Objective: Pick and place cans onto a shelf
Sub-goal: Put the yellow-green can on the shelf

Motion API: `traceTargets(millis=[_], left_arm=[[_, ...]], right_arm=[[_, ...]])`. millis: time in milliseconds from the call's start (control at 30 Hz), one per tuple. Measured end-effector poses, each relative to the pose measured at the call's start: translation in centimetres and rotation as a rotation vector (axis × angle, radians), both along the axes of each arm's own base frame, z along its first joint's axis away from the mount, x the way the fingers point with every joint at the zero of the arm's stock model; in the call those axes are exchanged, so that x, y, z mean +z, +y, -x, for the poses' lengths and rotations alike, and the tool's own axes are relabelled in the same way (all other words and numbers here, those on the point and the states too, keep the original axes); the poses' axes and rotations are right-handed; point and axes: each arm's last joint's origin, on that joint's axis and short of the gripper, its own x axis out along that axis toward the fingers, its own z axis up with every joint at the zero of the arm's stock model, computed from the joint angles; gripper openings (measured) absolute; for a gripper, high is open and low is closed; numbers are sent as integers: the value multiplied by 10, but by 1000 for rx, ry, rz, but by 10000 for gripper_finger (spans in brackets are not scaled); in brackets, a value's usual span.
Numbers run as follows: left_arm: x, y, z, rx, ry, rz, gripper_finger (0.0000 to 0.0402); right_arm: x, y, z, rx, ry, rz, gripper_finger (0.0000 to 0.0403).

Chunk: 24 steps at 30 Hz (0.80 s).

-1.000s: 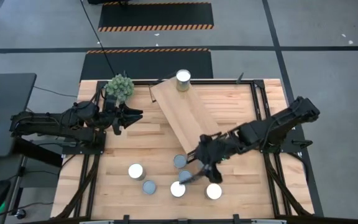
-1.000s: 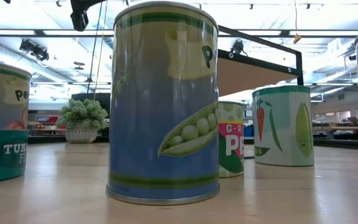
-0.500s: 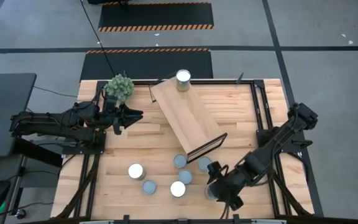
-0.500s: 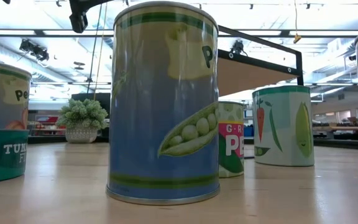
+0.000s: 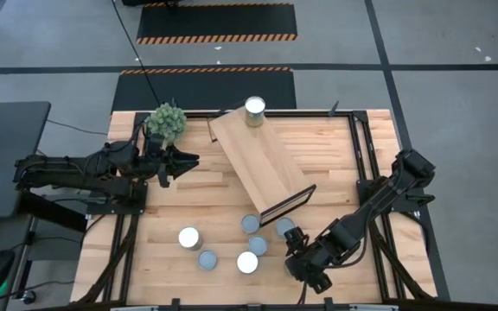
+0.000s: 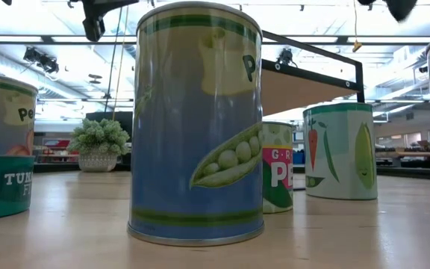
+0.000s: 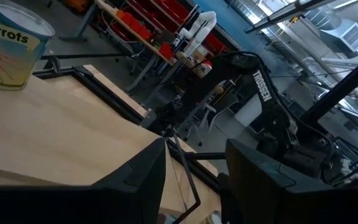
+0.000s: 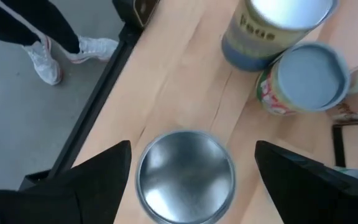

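My right gripper (image 5: 305,266) is open near the table's front edge, pointing down over a can with a silvery top (image 8: 185,175). Its fingers (image 8: 98,180) stand either side of that can, apart from it. In the high view the gripper hides this can. Several more cans stand on the table around (image 5: 251,224), and a peas can (image 6: 196,123) fills the low view. A carrots can (image 5: 255,108) stands on the far end of the shelf (image 5: 258,160), a light-wood plank lying slantwise on the table. My left gripper (image 5: 190,159) is open and empty at the left, beside the shelf.
A spiky green plant ball (image 5: 166,119) sits at the table's far left corner. The shelf's dark frame end (image 5: 288,205) stands close to the cluster of cans. A person's legs and shoes (image 8: 48,56) show on the floor beyond the table's edge.
My right gripper has swung from the cans beside the shelf's frame end toward the table's near edge and right. It now points down over the can nearest the front edge, covering it in the high view. The cans have stayed in place.
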Motion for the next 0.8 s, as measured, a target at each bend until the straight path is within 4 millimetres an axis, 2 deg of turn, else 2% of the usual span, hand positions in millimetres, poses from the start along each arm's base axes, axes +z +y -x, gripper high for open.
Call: traceTargets(millis=[333, 500, 633, 800], left_arm=[[-3, 0, 0, 0, 34, 0, 174], [-3, 0, 0, 0, 34, 0, 174], [-3, 0, 0, 0, 34, -1, 174], [-3, 0, 0, -1, 35, -6, 174]], right_arm=[[-9, 0, 1, 44, 20, 11, 352], [-20, 2, -4, 64, 117, -67, 369], [-19, -1, -9, 71, 136, -103, 384], [-12, -6, -16, 78, 77, -64, 386]])
